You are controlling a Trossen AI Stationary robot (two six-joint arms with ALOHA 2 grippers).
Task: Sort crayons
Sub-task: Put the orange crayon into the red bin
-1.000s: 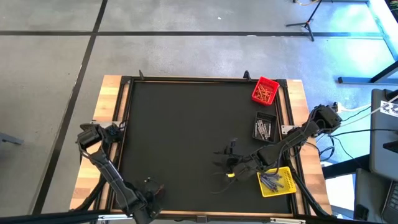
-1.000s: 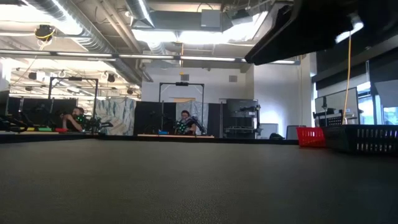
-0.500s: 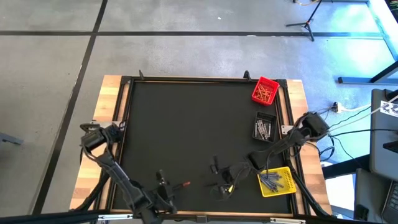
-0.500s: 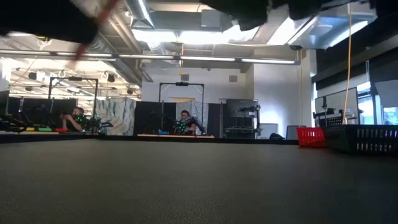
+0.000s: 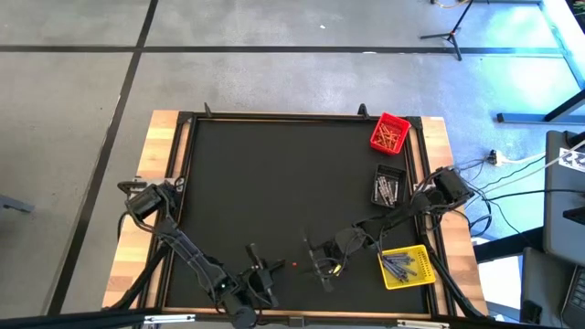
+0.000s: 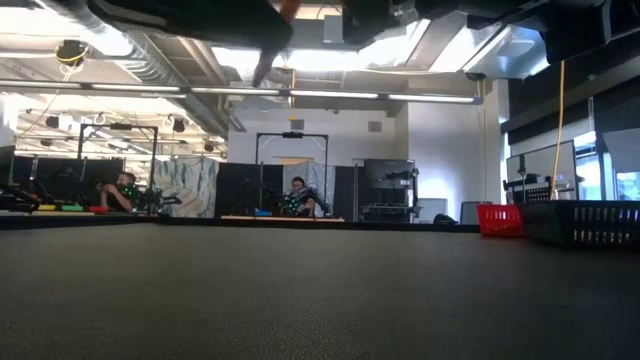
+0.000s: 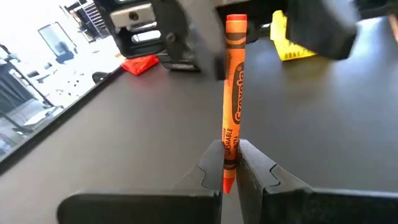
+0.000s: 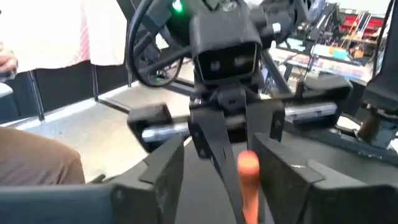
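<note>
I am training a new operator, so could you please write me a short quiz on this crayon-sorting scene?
1. True or false: the left tool is shut on an orange crayon.
2. What colour is the bin that holds the blue crayons?
3. Fill in: the right tool, facing the left one, is ____.
Key: 1 true; 2 yellow; 3 open.
</note>
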